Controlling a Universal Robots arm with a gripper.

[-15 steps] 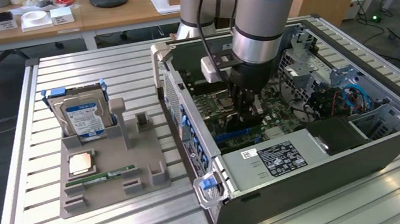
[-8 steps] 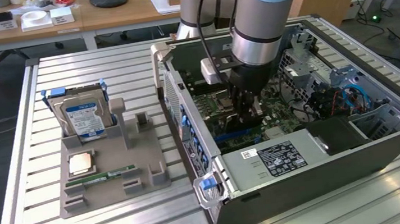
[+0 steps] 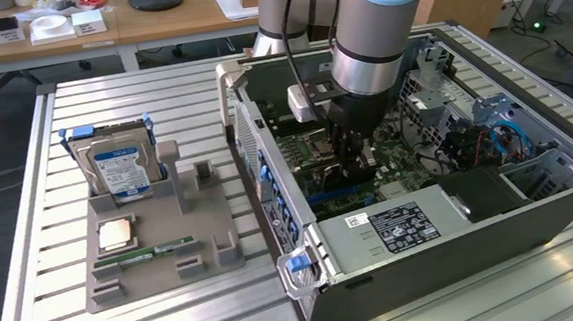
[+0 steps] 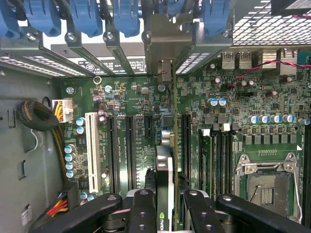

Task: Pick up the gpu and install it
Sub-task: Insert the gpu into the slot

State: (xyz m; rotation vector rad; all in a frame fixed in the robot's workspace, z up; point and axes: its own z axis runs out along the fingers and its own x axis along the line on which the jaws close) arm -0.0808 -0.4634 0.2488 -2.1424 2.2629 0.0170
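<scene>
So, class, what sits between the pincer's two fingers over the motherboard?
The gpu, edge-on, gripped between the pincer's fingers above the motherboard; the wrist view shows it.

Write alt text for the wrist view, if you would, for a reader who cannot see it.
The gripper clamps the gpu edge-on between two black fingers over a green motherboard, in line with its black expansion slots. Blue latches line the case's rear slot openings, and an empty CPU socket sits beside the memory slots.
</scene>
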